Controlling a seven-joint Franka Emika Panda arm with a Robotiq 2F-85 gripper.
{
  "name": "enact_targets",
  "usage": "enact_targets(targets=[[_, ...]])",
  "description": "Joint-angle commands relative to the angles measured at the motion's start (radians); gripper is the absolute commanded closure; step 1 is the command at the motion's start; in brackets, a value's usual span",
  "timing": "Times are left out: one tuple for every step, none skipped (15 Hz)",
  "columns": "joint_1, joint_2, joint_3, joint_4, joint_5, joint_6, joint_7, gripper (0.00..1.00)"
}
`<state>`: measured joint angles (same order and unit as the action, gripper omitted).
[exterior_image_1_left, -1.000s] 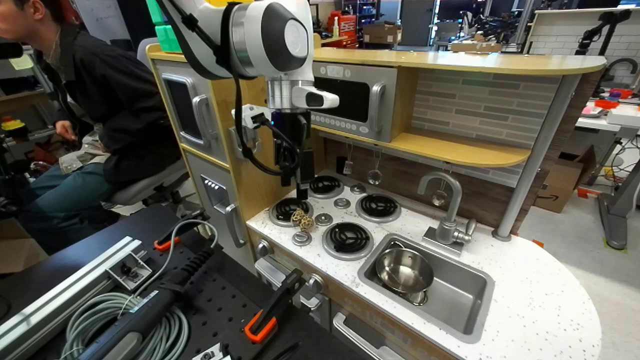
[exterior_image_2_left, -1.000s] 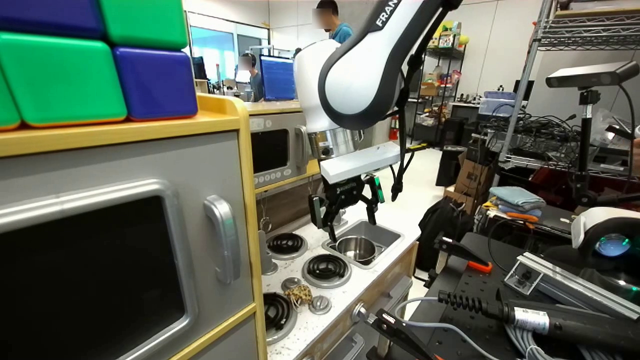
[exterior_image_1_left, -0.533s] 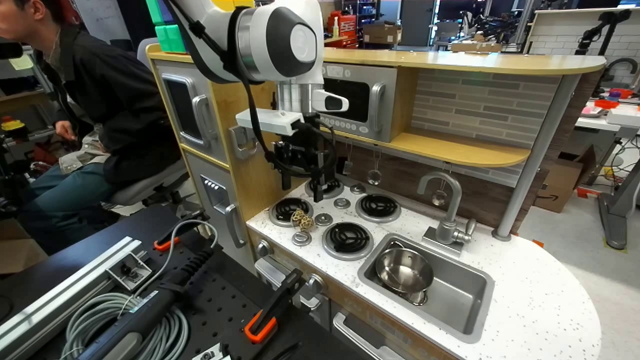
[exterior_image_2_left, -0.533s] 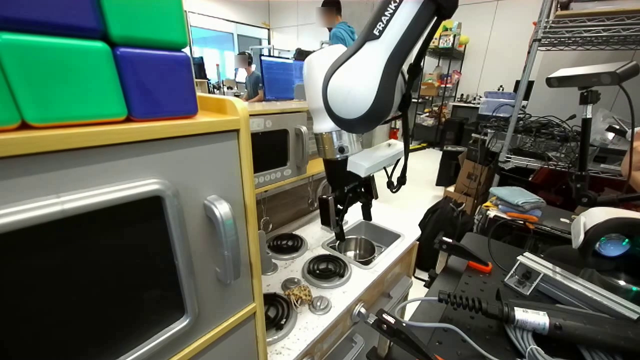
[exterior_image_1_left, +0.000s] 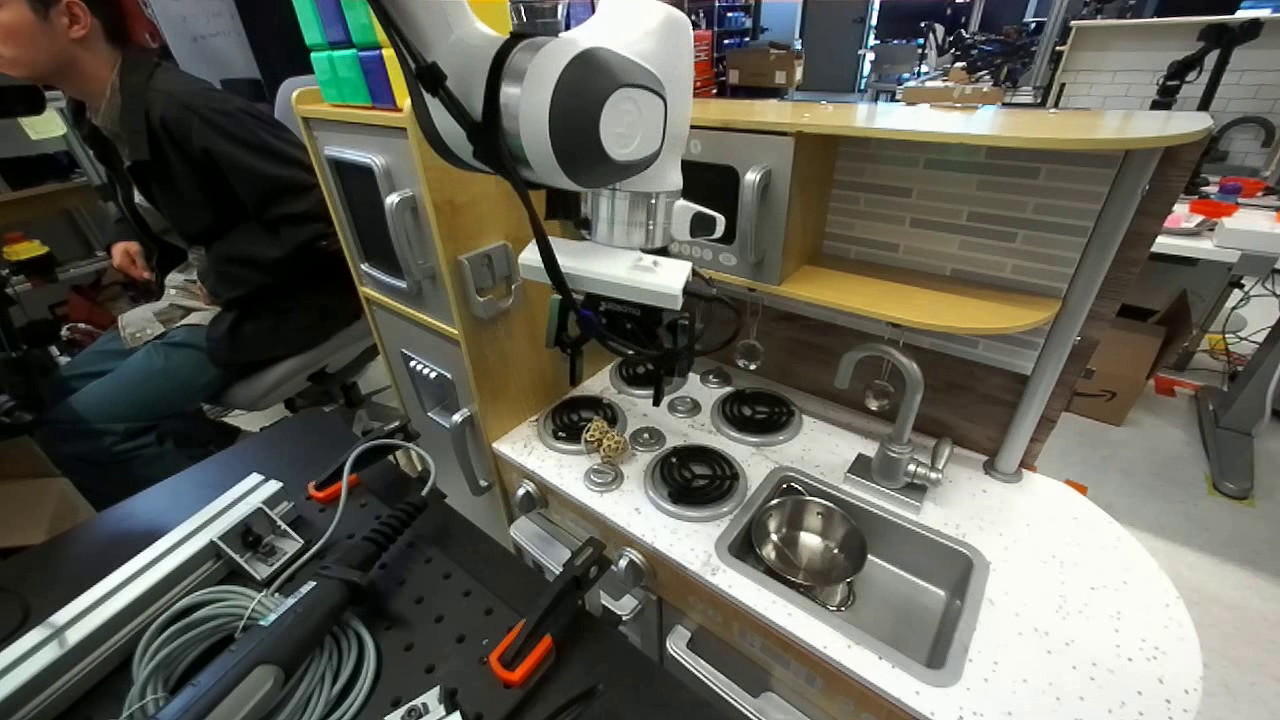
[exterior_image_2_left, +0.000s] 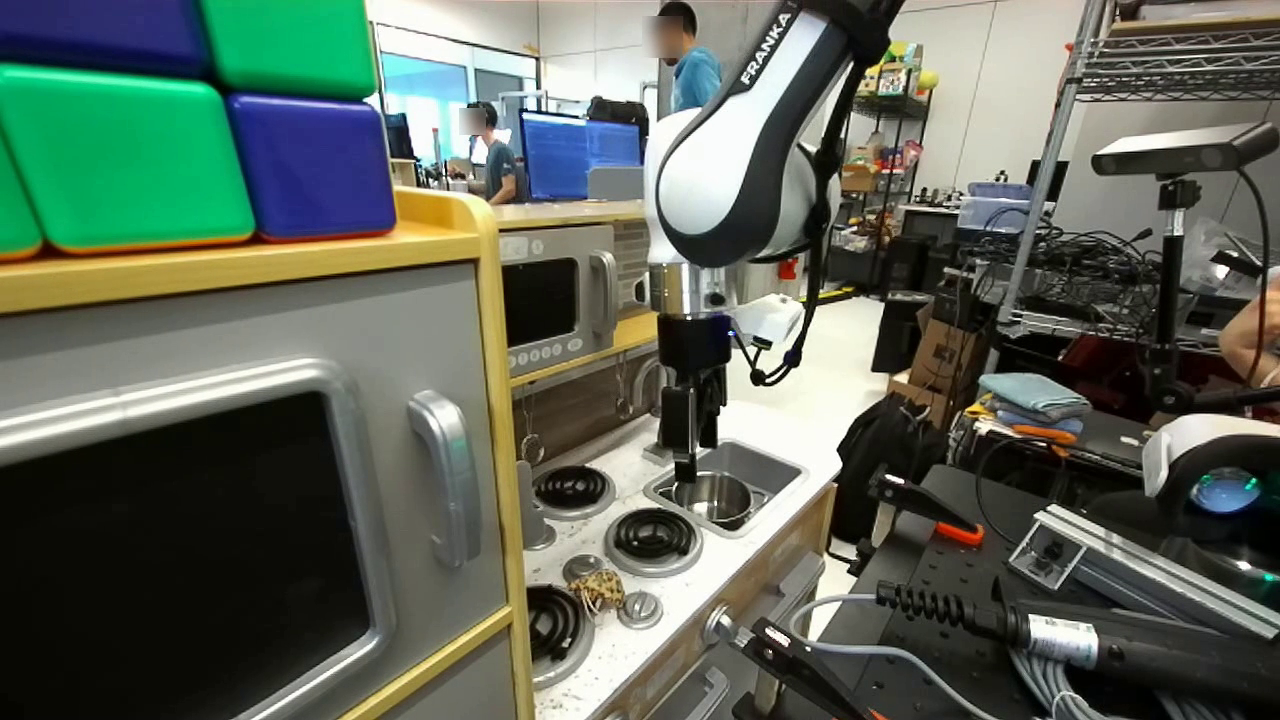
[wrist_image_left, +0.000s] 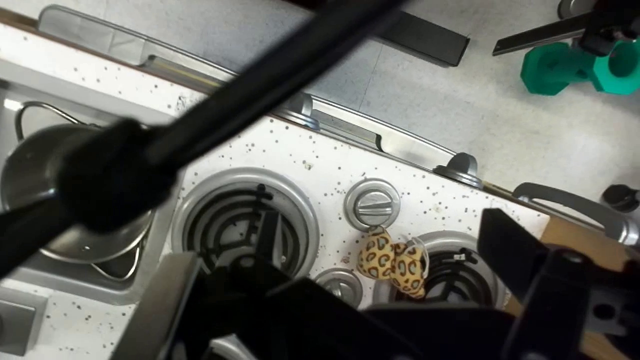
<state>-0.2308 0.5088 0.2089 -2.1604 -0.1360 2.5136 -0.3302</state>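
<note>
The Franka arm (exterior_image_1_left: 625, 120) holds its jaws, pointing down, above a white speckled play-kitchen bench (exterior_image_1_left: 1080, 600). The jaws stand wide apart. In the wrist view the leopard-print cloth piece (wrist_image_left: 385, 262) shows between them, but it lies lower, on the bench; both exterior views place it below the jaws and well clear of them. Its outline is hard to read at this size: it may be a bow or a little pouch. It overlaps the rim of a coil burner (wrist_image_left: 465, 277) and sits right beside a round control knob (wrist_image_left: 372, 205), with a second knob (wrist_image_left: 345, 286) also close by. In an exterior view a further coil burner (exterior_image_1_left: 697, 482) lies between the cloth piece and the sink (exterior_image_1_left: 925, 610). A two-handled stainless-steel pot (exterior_image_1_left: 805, 540) stands inside the sink, and a grey faucet (exterior_image_1_left: 890, 462) rises behind it. Above the bench, a toy microwave (exterior_image_2_left: 545, 300) sits on a yellow wooden shelf (exterior_image_1_left: 920, 295). In an exterior view, green and blue blocks (exterior_image_2_left: 125, 160) are stacked on a tall grey-doored cabinet (exterior_image_2_left: 400, 310), which stands at the burner end of the bench.
</note>
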Motion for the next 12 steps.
enact_targets(targets=[[-0.035,0.033,0.055,0.018,0.138,0.019,-0.251,0.0],[0.029,0.004,-0.019,0.004,0.093,0.004,-0.151,0.0],[0.022,0.01,-0.005,0.006,0.12,0.003,-0.197,0.0],[0.02,0.015,0.002,0.008,0.13,0.003,-0.216,0.0],[0.02,0.017,0.006,0.009,0.132,0.003,-0.224,0.0],[0.02,0.019,0.007,0.01,0.132,0.003,-0.228,0.0],[0.019,0.019,0.007,0.01,0.132,0.003,-0.231,0.0],[0.019,0.019,0.007,0.01,0.132,0.003,-0.232,0.0],[0.018,0.031,0.011,0.012,0.141,0.024,-0.235,0.0],[0.015,0.041,0.018,0.012,0.156,0.045,-0.239,0.0],[0.013,0.054,0.034,0.011,0.176,0.063,-0.246,0.0],[0.01,0.067,0.048,0.005,0.199,0.11,-0.253,0.0]])
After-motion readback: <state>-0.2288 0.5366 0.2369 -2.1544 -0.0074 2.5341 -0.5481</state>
